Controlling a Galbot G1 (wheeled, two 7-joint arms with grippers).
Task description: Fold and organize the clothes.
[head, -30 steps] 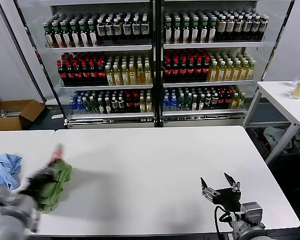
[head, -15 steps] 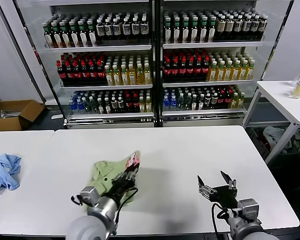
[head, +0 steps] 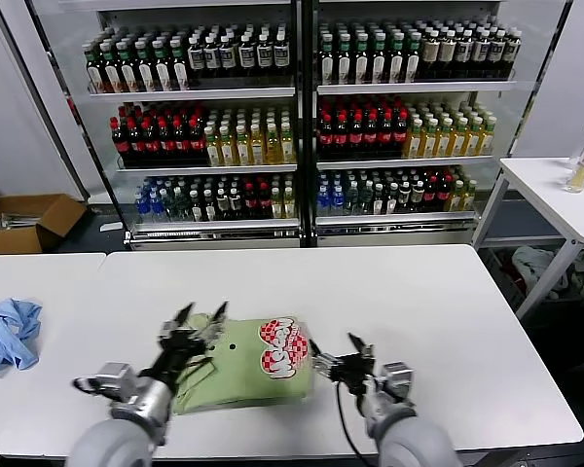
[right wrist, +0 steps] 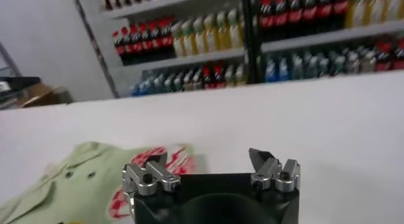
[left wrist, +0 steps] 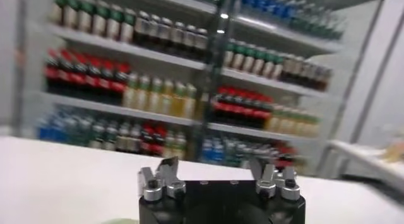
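Moved to table [head: 448, 292] centre, shirt [head: 243, 365] lies between released left tool [head: 197, 319] and right tool [head: 336, 352].

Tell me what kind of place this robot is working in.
Probably a mock shop or test lab: glass-door coolers stocked with rows of bottled drinks stand behind plain white tables, and a shirt lies between the left gripper and right gripper.

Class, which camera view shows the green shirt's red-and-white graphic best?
The head view: the whole graphic on the green shirt shows from above. The right wrist view catches only part of it; the left wrist view shows none.
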